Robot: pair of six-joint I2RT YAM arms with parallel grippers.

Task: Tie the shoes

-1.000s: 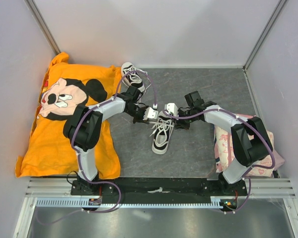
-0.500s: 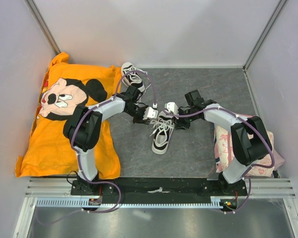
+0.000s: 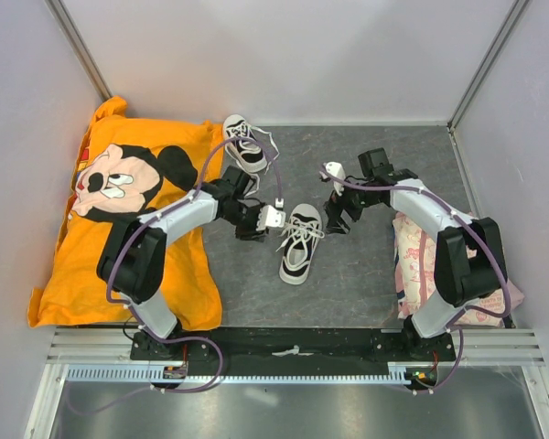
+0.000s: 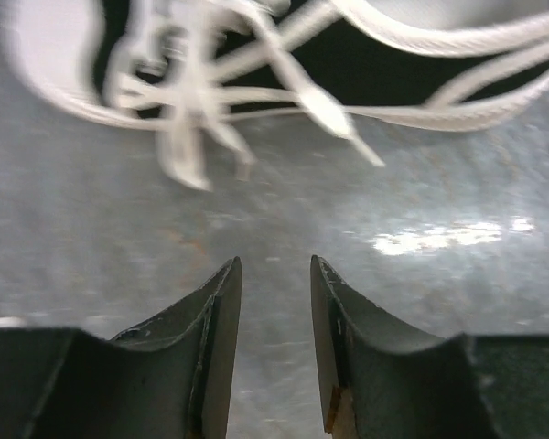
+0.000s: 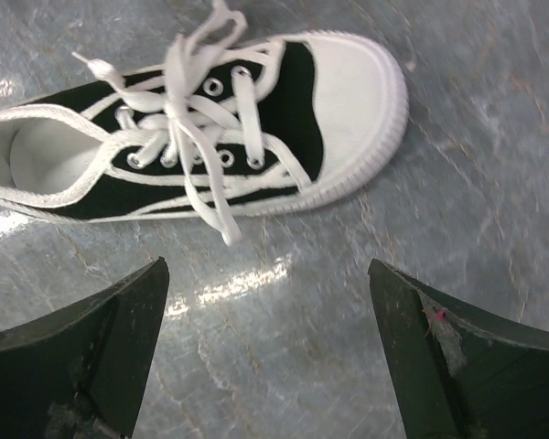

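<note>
1. Change. 1 second ago both grippers met over the near shoe (image 3: 297,245), with their jaws together at its laces (image 5: 178,110). The left gripper (image 4: 274,265) has now risen a little and stays close to the laces. The right gripper (image 5: 267,274) has drawn back toward the far right corner.

2. Jaw state. We see the left jaws a narrow gap apart, with only bare surface between them. The right jaws stand wide apart and also hold nothing. The laces lie free on the shoe.

3. Position of the work. The near shoe lies about mid-surface, between the 2 grippers and touching neither. The far shoe (image 3: 244,142) lies at the far edge, against the orange cloth (image 3: 101,265).

4. Meaning. We judge that this release ends a pull on the near shoe's laces. The right wrist view shows them crossed and gathered over the tongue, with 1 end trailing onto the surface. We cannot tell whether that is a finished bow, or whether the far shoe is tied.
</note>
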